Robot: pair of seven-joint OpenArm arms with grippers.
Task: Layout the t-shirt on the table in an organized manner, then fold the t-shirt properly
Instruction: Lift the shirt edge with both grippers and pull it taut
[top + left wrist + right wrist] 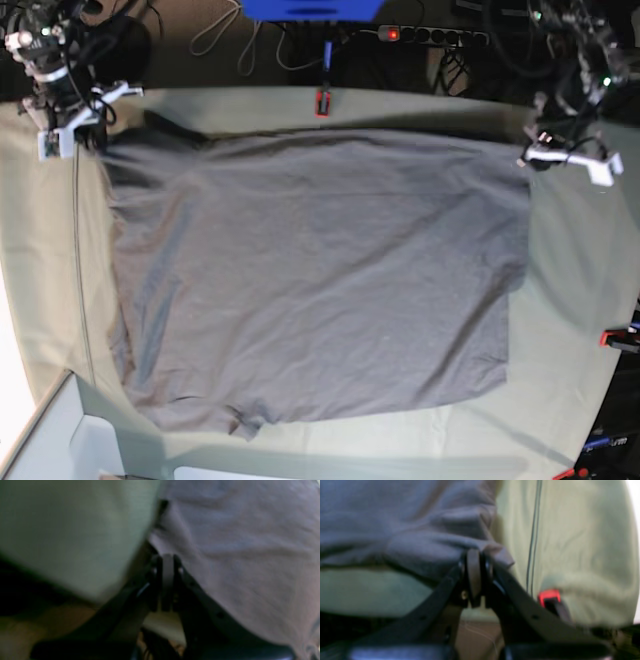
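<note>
The dark grey t-shirt (320, 280) lies spread nearly flat on the table (570, 300), with its far edge stretched between the two arms. At the shirt's far right corner in the base view, my left gripper (533, 152) is shut on the fabric. The left wrist view shows its jaws (167, 560) pressed together on the t-shirt (237, 542) at its edge, beside the table cloth (75, 530). My right gripper (100, 140) pinches the far left corner. In the right wrist view it is shut (475, 555) on a bunched fold of t-shirt (395, 517).
Red clamps sit at the table's far edge (322, 102), its right edge (620, 338) and close to the right gripper (548, 595). A thin cable (78, 250) runs along the left side. A white box (60, 440) stands at the near left corner. Cables and a power strip (430, 35) lie behind the table.
</note>
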